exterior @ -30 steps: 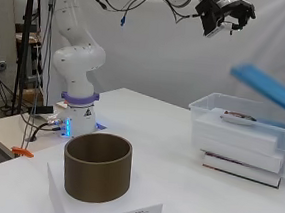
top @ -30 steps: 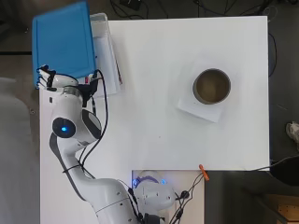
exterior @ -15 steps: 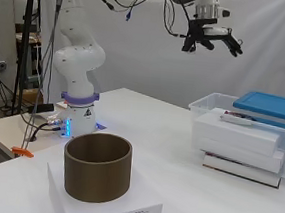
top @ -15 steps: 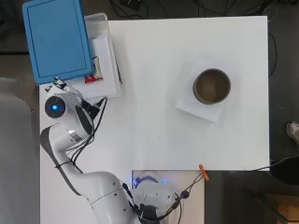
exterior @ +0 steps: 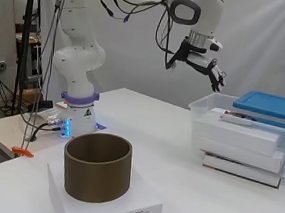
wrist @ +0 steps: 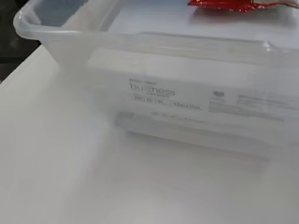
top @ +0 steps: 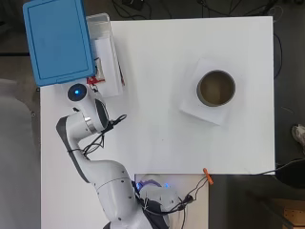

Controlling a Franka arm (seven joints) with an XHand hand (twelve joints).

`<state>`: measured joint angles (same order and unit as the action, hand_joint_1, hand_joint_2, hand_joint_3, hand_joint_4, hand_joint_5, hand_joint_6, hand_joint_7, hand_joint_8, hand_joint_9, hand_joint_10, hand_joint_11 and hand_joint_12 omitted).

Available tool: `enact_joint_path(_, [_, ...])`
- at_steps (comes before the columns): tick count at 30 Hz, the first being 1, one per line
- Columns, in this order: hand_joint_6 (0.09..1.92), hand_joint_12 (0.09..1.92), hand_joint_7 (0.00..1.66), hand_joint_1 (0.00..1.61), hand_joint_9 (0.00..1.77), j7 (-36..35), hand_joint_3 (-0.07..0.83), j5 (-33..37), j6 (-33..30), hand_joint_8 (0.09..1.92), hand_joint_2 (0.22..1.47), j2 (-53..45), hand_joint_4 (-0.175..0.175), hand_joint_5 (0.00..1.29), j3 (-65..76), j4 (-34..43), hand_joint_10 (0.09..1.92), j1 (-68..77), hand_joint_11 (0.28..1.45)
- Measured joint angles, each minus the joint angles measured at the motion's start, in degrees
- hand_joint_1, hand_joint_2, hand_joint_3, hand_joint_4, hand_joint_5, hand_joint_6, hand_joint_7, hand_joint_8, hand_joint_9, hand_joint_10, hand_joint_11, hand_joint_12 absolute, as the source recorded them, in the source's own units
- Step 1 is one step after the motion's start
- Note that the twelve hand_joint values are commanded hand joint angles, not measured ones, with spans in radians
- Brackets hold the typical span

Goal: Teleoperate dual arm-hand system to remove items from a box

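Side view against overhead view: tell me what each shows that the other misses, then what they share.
Only the side view shows the hand, fingers spread and holding nothing, in the air beside the clear box. Only the overhead view shows the inside of the brown cylinder, which looks empty. Both show the blue lid lying across the box's far part, the red item inside, and the cylinder on a white pad.

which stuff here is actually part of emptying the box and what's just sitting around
Part of the job:
- clear plastic box
- blue lid, lying partly across the box top
- white stack inside the box
- red packet on top of that stack
- robot hand, open, above the box's near end

Just lying about:
- brown cylinder
- white flat pack under it
- orange clip at the table edge
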<state>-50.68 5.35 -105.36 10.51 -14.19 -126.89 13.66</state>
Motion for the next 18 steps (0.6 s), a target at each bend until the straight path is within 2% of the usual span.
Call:
enact_joint_path(4, [0.09,0.09,0.8,0.21,0.87,1.1,0.001,1.2,1.3,0.09,1.15,-1.1,-0.01,0.55,1.7,-1.4,0.09,-0.3,0.7])
enact_joint_path(7, [0.09,0.09,0.78,0.2,0.85,1.5,0.001,0.0,2.0,0.09,1.15,-3.3,-0.007,0.53,1.9,0.6,0.09,-0.5,0.69])
enact_joint_path(10, [0.09,0.09,0.74,0.12,0.81,2.9,0.007,-1.5,3.4,0.09,1.16,-6.8,-0.009,0.49,2.4,5.2,0.09,-0.5,0.67])
enact_joint_path(12, [0.09,0.09,0.78,0.08,0.88,4.5,0.004,-2.0,5.2,0.09,1.19,-10.0,-0.016,0.47,2.9,9.3,0.09,-0.5,0.69])
enact_joint_path(16, [0.09,0.09,0.83,0.1,0.95,5.5,0.001,-0.1,8.6,0.09,1.21,-19.0,0.012,0.55,4.9,19.2,0.09,-0.8,0.68])
enact_joint_path(18, [0.09,0.09,0.8,0.11,0.92,5.1,0.001,1.0,9.1,0.09,1.21,-21.7,0.019,0.53,6.1,21.9,0.09,-1.1,0.64])
